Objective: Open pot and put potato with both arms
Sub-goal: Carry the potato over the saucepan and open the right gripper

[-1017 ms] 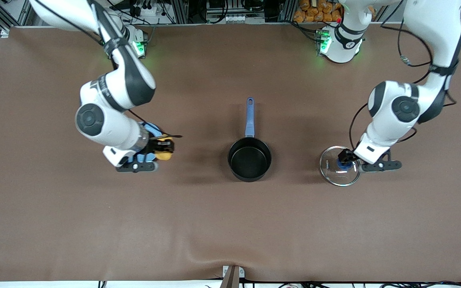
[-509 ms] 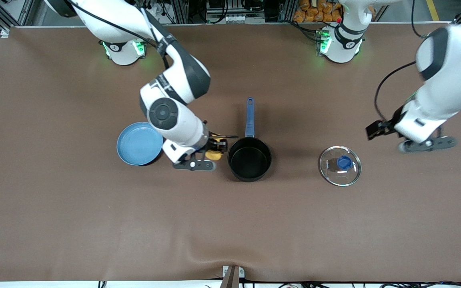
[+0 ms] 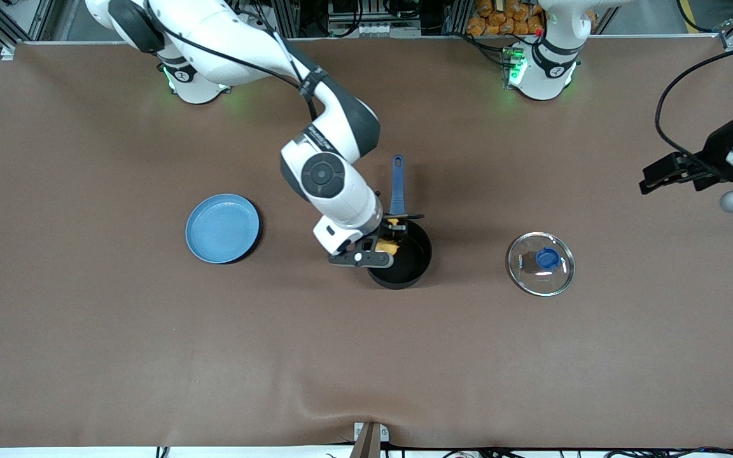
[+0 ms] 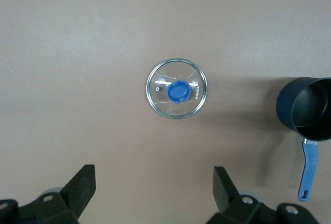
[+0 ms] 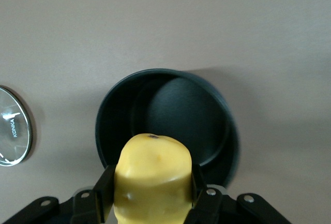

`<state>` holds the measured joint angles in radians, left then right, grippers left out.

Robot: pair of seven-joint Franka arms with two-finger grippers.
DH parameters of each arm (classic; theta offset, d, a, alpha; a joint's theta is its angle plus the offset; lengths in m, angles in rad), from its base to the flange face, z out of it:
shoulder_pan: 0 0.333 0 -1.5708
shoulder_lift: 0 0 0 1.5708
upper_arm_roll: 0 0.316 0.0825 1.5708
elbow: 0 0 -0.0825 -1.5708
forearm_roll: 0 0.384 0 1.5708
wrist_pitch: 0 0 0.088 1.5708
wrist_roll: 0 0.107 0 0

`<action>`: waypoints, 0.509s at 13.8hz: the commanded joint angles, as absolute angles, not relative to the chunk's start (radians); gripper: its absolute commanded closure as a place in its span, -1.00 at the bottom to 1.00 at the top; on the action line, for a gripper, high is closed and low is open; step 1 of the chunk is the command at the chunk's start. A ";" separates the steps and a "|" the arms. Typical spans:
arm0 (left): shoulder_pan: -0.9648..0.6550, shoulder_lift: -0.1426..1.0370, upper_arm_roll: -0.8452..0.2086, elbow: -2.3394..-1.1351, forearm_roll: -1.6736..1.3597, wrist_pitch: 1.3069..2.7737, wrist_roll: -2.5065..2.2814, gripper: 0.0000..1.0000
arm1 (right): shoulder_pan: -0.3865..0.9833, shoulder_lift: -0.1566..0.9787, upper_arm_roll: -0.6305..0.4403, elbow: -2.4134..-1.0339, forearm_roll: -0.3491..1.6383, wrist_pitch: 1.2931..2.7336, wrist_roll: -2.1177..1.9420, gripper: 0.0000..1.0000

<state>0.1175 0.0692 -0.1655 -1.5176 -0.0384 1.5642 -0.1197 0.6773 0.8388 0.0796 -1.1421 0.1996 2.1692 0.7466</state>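
- Potato (image 5: 152, 177) sits clamped in the right tool (image 3: 384, 247), fingers pressed to its sides, hanging over the open pot (image 3: 404, 264) at the rim edge toward the right arm's end — the black bowl lies just ahead of it.
- Pot's long axis: its blue handle (image 3: 397, 184) points toward the robots' bases, away from the front camera.
- Right arm is plainly the nearer one; the left tool (image 3: 665, 175) hangs high over the bench's left-arm end, jaws apart and empty.
- Glass lid (image 3: 541, 263) lies flat on the bench (image 3: 366, 356), well apart from the pot.
- Since a second ago the right tool has carried the potato from the blue plate (image 3: 222, 228) to the pot, and the left tool has risen from over the lid and drawn away.
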 commanded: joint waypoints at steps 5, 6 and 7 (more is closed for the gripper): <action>0.124 0.061 -0.175 -1.471 -0.060 1.514 -0.110 -1.00 | 0.747 1.000 0.031 -1.014 0.198 2.216 0.775 1.00; 0.123 0.061 -0.178 -1.471 -0.061 1.514 -0.118 -1.00 | 0.756 1.008 0.025 -1.014 0.198 2.233 0.776 1.00; 0.121 0.060 -0.179 -1.473 -0.061 1.514 -0.120 -1.00 | 0.758 1.014 0.025 -1.014 0.198 2.243 0.776 1.00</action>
<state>0.1173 0.0667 -0.1722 -1.4873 -0.0398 1.5374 -0.1191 0.7312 0.9729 0.0483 -1.0755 0.1984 2.2375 0.7567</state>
